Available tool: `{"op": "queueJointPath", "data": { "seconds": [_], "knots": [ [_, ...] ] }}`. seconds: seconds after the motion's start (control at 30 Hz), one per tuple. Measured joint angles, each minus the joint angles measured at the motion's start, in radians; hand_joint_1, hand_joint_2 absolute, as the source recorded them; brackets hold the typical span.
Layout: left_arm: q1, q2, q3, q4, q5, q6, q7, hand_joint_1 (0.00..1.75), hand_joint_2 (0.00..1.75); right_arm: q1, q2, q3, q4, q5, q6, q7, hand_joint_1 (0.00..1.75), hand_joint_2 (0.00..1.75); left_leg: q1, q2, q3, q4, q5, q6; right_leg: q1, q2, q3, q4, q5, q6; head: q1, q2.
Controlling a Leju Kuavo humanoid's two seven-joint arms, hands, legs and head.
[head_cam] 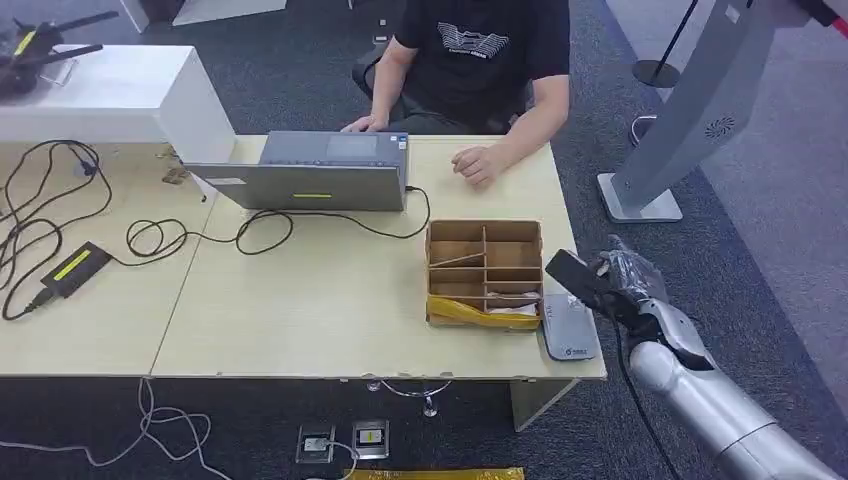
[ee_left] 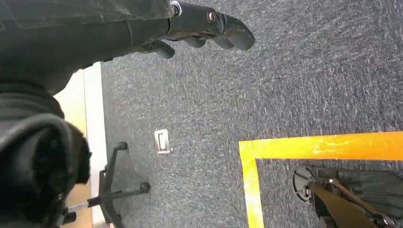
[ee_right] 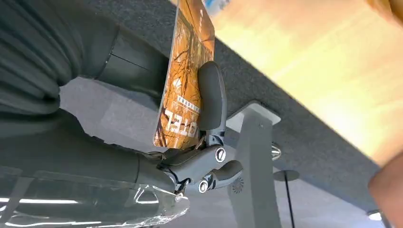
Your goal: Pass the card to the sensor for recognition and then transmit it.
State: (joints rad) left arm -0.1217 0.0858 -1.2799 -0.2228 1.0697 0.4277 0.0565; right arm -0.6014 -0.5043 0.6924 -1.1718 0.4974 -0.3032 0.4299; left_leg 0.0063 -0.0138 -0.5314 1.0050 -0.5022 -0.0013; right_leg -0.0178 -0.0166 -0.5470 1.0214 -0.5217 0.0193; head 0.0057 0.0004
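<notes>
We took the compartment box (head_cam: 485, 272) on the worktop (head_cam: 320, 310) as our landmark. The sensor (head_cam: 568, 330) lay just right of it. The laptop (head_cam: 310, 172) sat behind-left. Right of the box, the right robot hand (head_cam: 622, 285) held the card (head_cam: 568, 272) above the sensor.

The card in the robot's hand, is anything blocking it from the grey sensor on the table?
Nothing visible does. The right hand holds the card just above the grey sensor at the table's corner; the cardboard box sits beside it.
</notes>
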Motion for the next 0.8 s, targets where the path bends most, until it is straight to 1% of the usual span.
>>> {"op": "queueJointPath", "data": {
  "seconds": [0.13,0.17,0.23,0.27,0.3,0.33,0.37,0.4,0.6,0.8],
  "knots": [
    [0.000,0.002,0.000,0.000,-0.003,-0.002,0.000,0.00,0.00,-0.004,-0.005,-0.003,-0.008,-0.002,0.000,0.008,1.75,1.75,0.000,0.000,0.000,0.000,0.000,0.000,0.000,0.000,0.000,0.000,0.000,0.000,0.000,0.000],
    [0.000,0.005,0.000,0.000,-0.006,-0.005,0.000,0.00,0.00,-0.008,-0.026,-0.017,-0.042,-0.001,0.000,0.029,1.75,1.75,0.000,0.000,0.000,0.000,0.000,0.000,0.000,0.000,0.000,0.000,0.000,0.000,0.000,0.000],
    [0.000,0.007,0.000,0.000,-0.010,-0.008,0.000,0.00,0.00,-0.012,-0.040,-0.024,-0.067,0.007,0.000,0.039,1.75,1.75,0.000,0.000,0.000,0.000,0.000,0.000,0.000,0.000,0.000,0.000,0.000,0.000,0.000,0.000],
    [0.000,0.010,0.000,0.000,-0.017,-0.015,0.000,0.00,0.00,-0.013,-0.066,-0.032,-0.114,0.067,0.000,0.081,1.75,1.75,0.000,0.000,0.000,0.000,0.000,0.000,0.000,0.000,0.000,0.000,0.000,0.000,0.000,0.000],
    [0.000,0.013,0.000,0.000,-0.023,-0.022,0.008,0.00,0.00,-0.027,-0.090,-0.046,-0.170,0.119,0.024,0.112,1.75,1.75,0.000,0.000,0.000,0.000,0.000,0.000,0.000,0.000,0.000,0.000,0.000,0.000,0.000,0.000],
    [0.000,0.013,0.000,0.000,-0.023,-0.026,0.015,0.00,0.00,-0.055,-0.100,-0.053,-0.224,0.149,0.064,0.133,1.75,1.75,0.000,0.001,0.000,0.000,0.000,0.000,0.000,0.001,0.000,0.000,0.000,0.000,0.000,0.000],
    [-0.001,0.013,0.000,0.000,-0.023,-0.032,0.018,0.00,0.00,-0.098,-0.078,-0.031,-0.266,0.177,0.139,0.111,1.75,1.75,0.001,0.000,-0.001,0.000,0.000,0.000,0.001,0.000,0.000,0.000,0.000,0.000,0.000,0.000],
    [-0.001,0.013,0.000,0.000,-0.022,-0.032,0.018,0.00,0.00,-0.103,-0.064,-0.016,-0.266,0.185,0.146,0.101,1.75,1.75,0.001,0.000,-0.001,0.000,0.000,0.000,0.001,0.000,0.000,0.000,0.000,0.000,0.000,0.000],
    [-0.003,0.012,0.000,0.000,-0.019,-0.031,0.016,0.00,0.00,-0.106,0.003,0.050,-0.257,0.201,0.138,0.071,1.75,1.75,0.001,-0.001,-0.001,0.000,0.001,-0.001,0.001,-0.001,0.000,0.000,0.000,0.000,0.000,0.000],
    [-0.003,0.012,0.000,0.000,-0.019,-0.031,0.016,0.00,0.00,-0.116,0.038,0.085,-0.246,0.201,0.138,0.067,1.75,1.75,0.001,-0.001,-0.001,0.000,0.001,-0.001,0.001,-0.001,0.000,0.000,0.000,0.000,0.000,0.000]
  ]
}}
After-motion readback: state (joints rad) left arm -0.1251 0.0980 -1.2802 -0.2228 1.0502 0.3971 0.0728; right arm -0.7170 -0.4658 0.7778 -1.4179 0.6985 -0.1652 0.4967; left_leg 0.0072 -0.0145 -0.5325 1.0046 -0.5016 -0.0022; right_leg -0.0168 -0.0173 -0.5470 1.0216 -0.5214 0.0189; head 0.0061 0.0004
